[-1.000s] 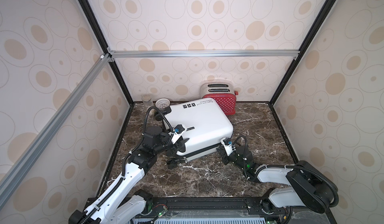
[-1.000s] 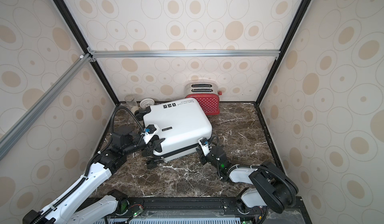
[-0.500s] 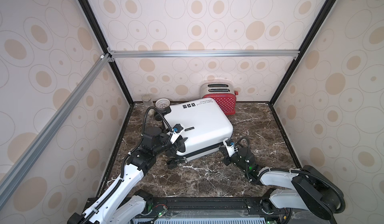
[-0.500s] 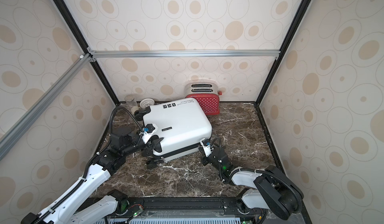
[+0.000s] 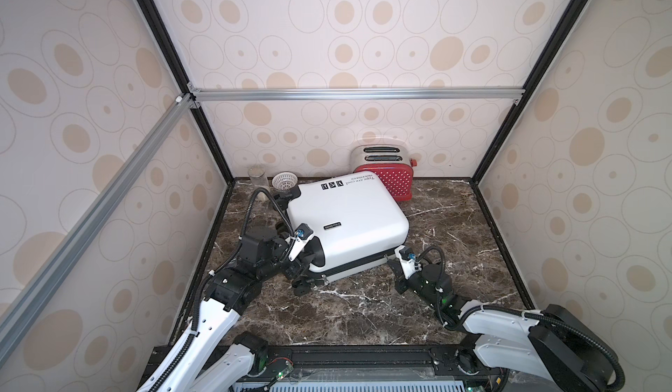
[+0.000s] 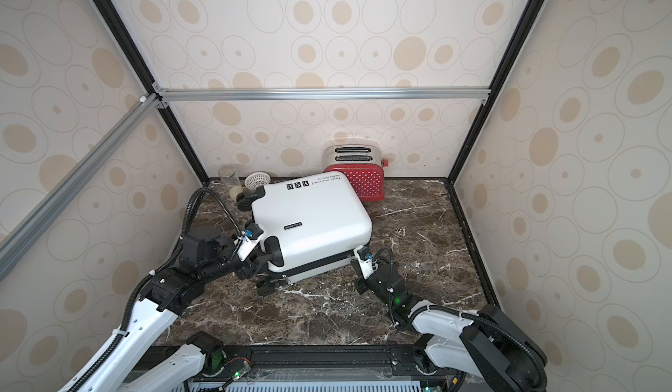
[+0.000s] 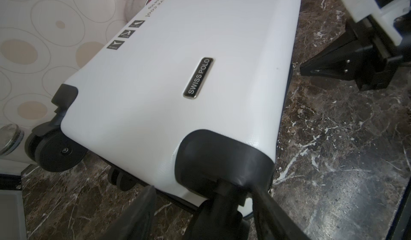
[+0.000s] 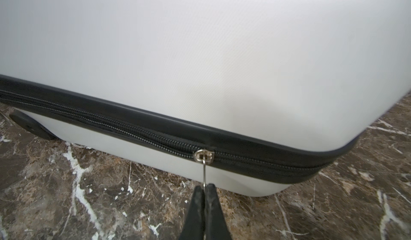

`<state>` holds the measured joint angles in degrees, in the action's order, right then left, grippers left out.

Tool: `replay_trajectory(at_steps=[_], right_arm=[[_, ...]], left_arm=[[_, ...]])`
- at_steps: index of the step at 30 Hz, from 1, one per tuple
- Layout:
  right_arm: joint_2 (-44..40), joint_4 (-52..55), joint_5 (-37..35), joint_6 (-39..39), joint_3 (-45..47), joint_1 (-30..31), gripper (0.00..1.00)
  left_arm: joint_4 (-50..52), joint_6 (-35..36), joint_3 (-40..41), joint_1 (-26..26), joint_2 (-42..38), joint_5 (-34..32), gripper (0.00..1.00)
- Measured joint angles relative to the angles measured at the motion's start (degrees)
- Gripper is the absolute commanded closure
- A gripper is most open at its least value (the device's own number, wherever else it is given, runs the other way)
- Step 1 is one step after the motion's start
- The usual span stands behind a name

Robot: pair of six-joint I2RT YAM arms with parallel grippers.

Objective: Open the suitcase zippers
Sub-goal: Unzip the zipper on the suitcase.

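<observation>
Since a second ago the fingers (image 8: 196, 202) of the right gripper (image 8: 204, 186) have pressed together. They now pinch the thin metal pull (image 8: 204, 172) hanging from its slider (image 8: 203, 156). The right arm has also sunk lower toward the marble tabletop (image 5: 363, 317), and the left fingers (image 7: 138, 214) have spread a little wider. The slider sits on the zippers (image 8: 133, 127), the black band along the near side of the suitcase (image 5: 349, 223), close to its near right corner. The teeth look parted to the left of the slider and meshed to its right. The left gripper (image 7: 202, 188) is at the near left corner of the case. Its fingers stand apart on either side of the black wheel mount under the corner guard (image 7: 222, 156), one close against it and the other clear. The white case lies flat on the tabletop, left of centre, with its SWISS POLO badge (image 7: 198, 78) facing up and its wheels (image 7: 53, 152) toward the left. Its far right corner lies just in front of the red polka-dot toaster (image 5: 385, 183) at the far wall; whether they touch cannot be told. A glass jar (image 5: 256, 177) and a white strainer (image 5: 284, 181) stand in the far left corner, beyond the far wheels.
</observation>
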<state>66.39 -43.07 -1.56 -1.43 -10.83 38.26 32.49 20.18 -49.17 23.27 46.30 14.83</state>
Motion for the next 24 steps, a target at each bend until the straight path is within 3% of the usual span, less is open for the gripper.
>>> replay_trajectory(at_steps=[4, 18, 24], right_arm=[[-0.72, 0.44, -0.22, 0.07, 0.24, 1.05, 1.00], [-4.33, 3.19, -7.52, -0.90, 1.27, 13.75, 1.00], [-2.25, -0.83, -12.02, -3.26, 2.40, 14.82, 1.00]], left_arm=[[2.93, 1.11, -0.02, 0.00, 0.26, -2.67, 0.31], [1.36, 1.79, 2.80, 0.22, 5.03, -19.32, 0.33], [-2.80, 2.67, 2.47, 0.37, 7.82, -19.04, 0.36]])
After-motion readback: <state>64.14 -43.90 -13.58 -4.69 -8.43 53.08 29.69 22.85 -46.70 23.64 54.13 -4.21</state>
